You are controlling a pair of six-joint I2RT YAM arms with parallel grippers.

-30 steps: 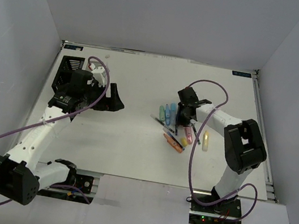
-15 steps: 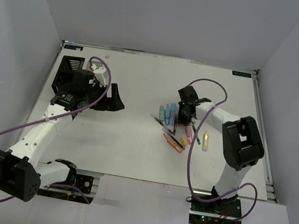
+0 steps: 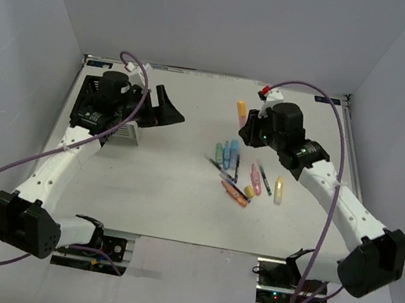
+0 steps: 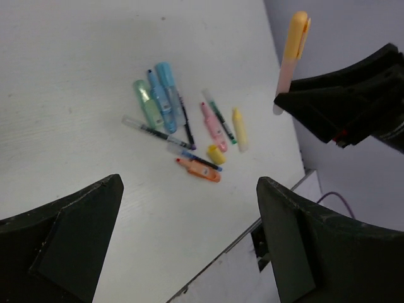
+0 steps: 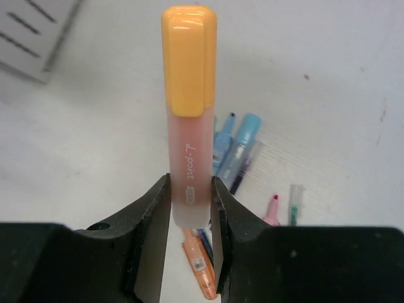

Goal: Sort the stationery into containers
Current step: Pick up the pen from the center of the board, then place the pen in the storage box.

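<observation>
While the right claw pinches the orange marker by its pale barrel, raised just beyond the pile, carry it left to the boxes, grip firm. The left claw gapes wide, empty.

A white table stands enclosed on three sides by plain pale grey walls, under soft, even light

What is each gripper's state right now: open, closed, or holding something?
Left gripper: open, holding nothing.
Right gripper: closed on an orange-capped marker.
</observation>
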